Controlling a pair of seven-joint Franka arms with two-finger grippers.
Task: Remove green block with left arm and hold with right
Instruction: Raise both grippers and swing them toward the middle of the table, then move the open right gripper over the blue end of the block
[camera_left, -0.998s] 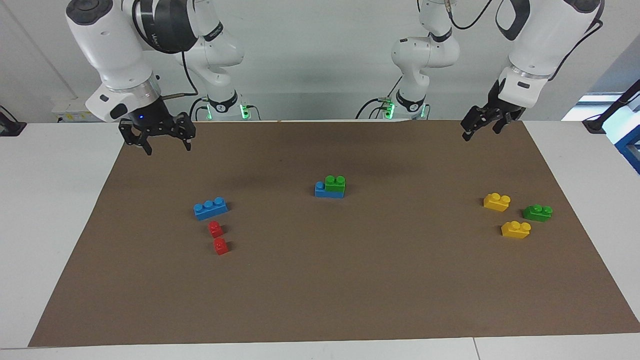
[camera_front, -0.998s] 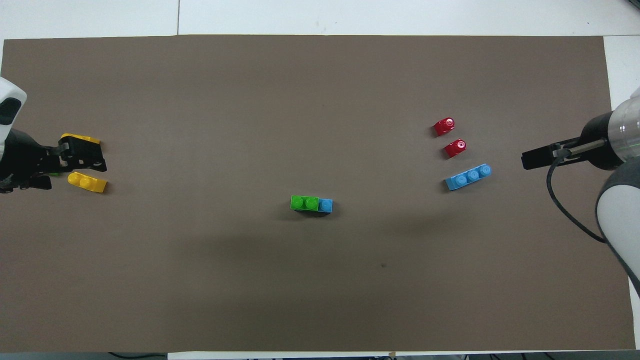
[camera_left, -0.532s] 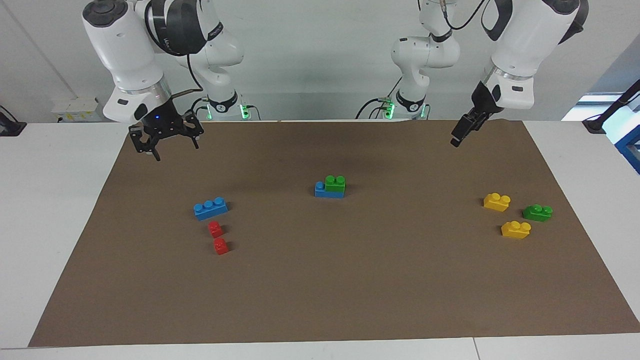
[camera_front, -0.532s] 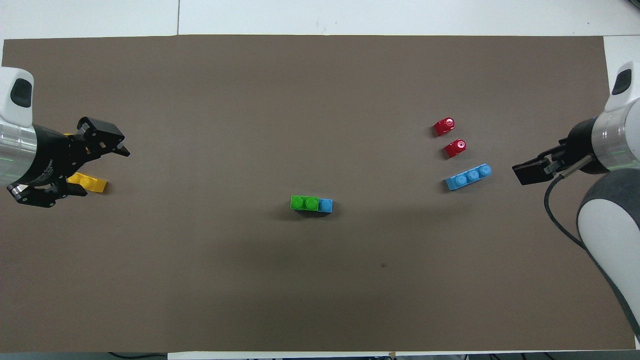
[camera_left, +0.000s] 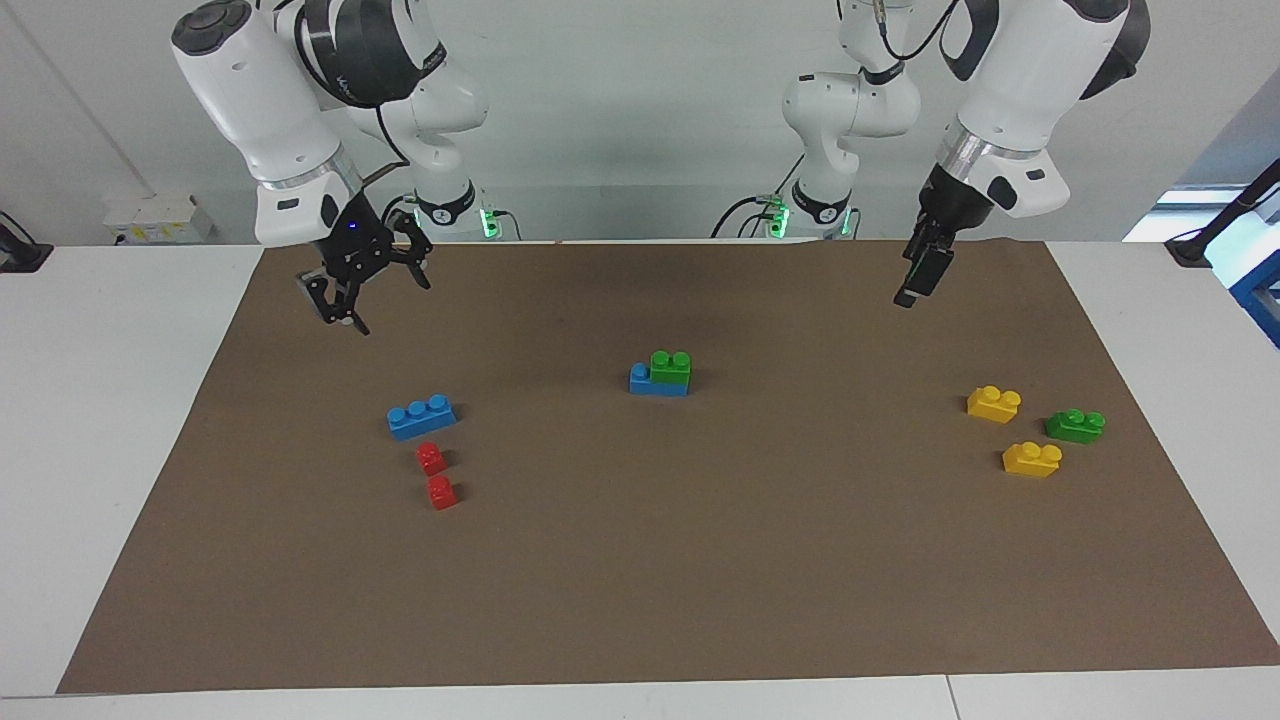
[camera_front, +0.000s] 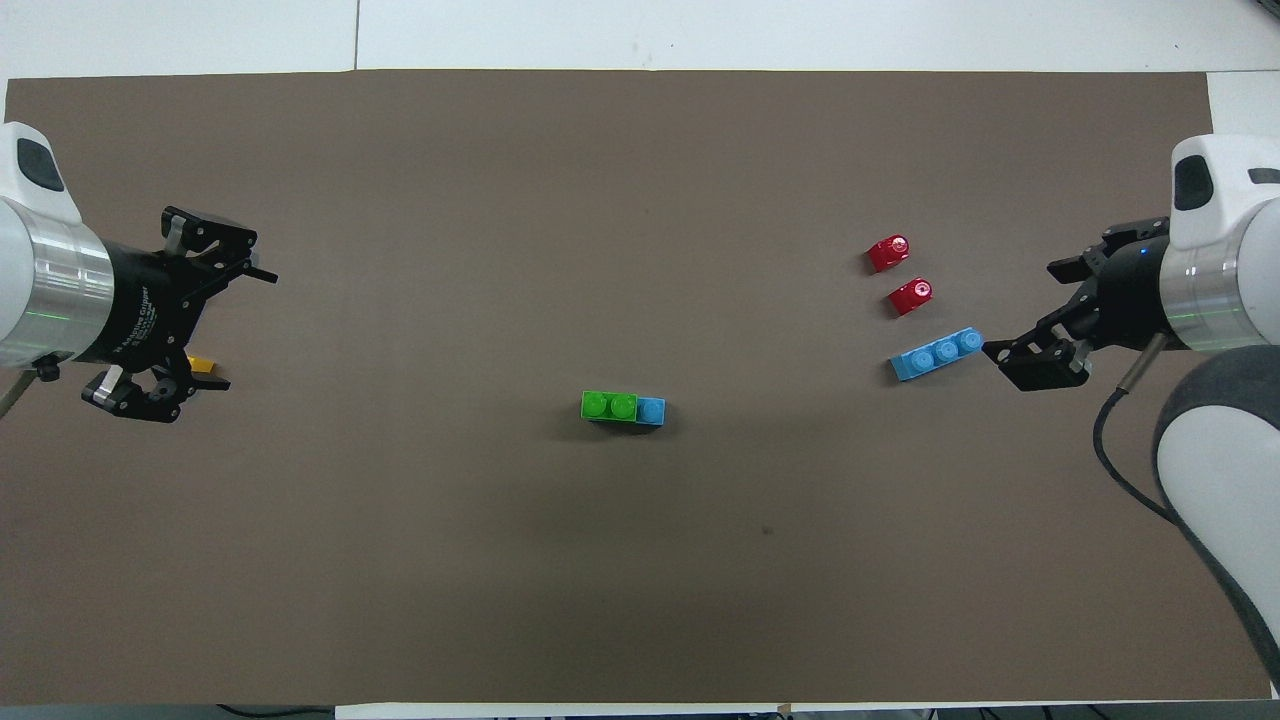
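— From across the table, where is the green block?

— Mid-mat, stacked on one end of a blue brick, the end toward the left arm. Its long axis runs from one arm's end of the table to the other, both studs up. The left gripper hangs above the brown mat, edge-on, empty. The right gripper hangs over its own end, fingers spread wide, empty.

— Count the bricks?

— Two blue, counting the three-stud blue brick; two red bricks; two yellow bricks; one dark green brick.

— And from overhead?

— The green block covers all but one blue stud. The left gripper shows fingers wide apart, covering all but a sliver of yellow. The right gripper is over the mat beside the three-stud blue brick, open too.
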